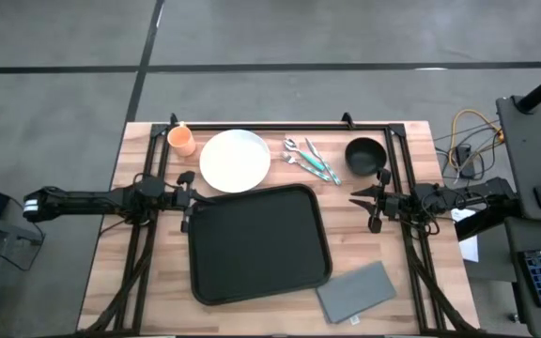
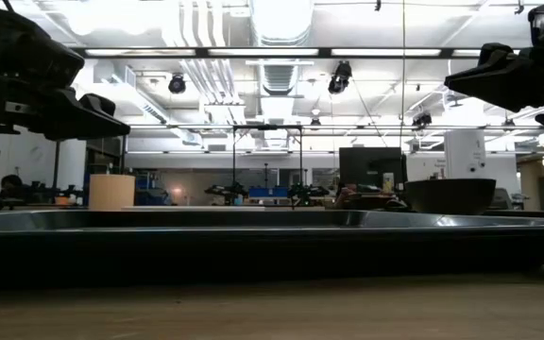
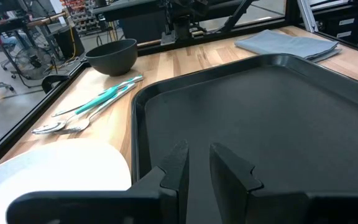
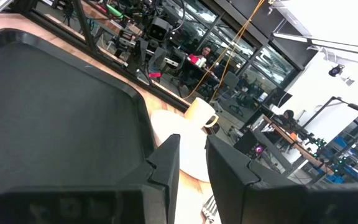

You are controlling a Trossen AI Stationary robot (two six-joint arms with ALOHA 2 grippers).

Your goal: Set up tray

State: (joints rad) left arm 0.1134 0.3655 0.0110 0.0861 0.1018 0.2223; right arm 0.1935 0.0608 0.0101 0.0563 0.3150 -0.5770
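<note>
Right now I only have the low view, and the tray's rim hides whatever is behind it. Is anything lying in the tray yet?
Observer: No. From above, the tray is bare inside.
Operator: Then where is the plate? I can't see one at all.
Observer: The white plate is on the table just beyond the tray's far rim, toward its left end.
Operator: And is there a napkin anywhere?
Observer: Yes. The grey napkin lies flat on the table off the tray's near right corner, outside the rim.
</note>
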